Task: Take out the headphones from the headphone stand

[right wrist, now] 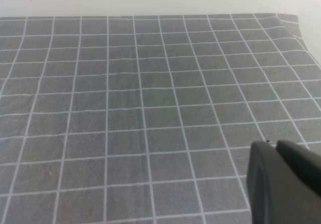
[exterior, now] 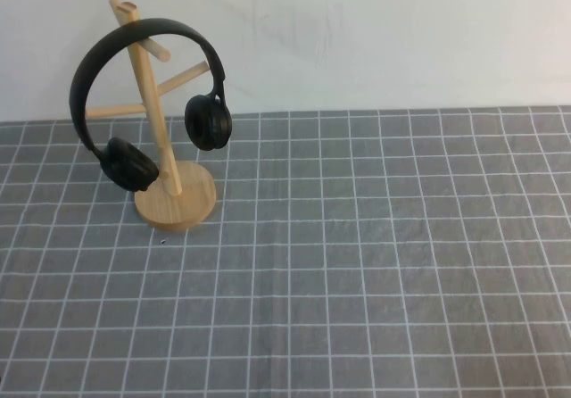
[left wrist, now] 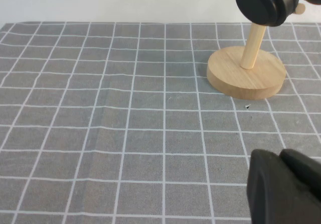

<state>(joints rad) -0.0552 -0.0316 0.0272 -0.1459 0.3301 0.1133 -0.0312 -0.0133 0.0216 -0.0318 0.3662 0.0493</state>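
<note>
The black headphones (exterior: pixel 208 121) hang by their headband over the top pegs of the bamboo headphone stand (exterior: pixel 176 203) at the far left of the table. One ear cup (left wrist: pixel 266 0) and the stand's disc base (left wrist: pixel 246 76) show in the left wrist view. My left gripper (left wrist: pixel 279 154) is shut and empty, well back from the stand's base. My right gripper (right wrist: pixel 275 144) is shut and empty over bare cloth, away from the stand. Neither arm shows in the high view.
A grey cloth with a white grid (exterior: pixel 357 264) covers the table. A white wall (exterior: pixel 375 32) stands behind it. The cloth's far corner (right wrist: pixel 293 20) shows in the right wrist view.
</note>
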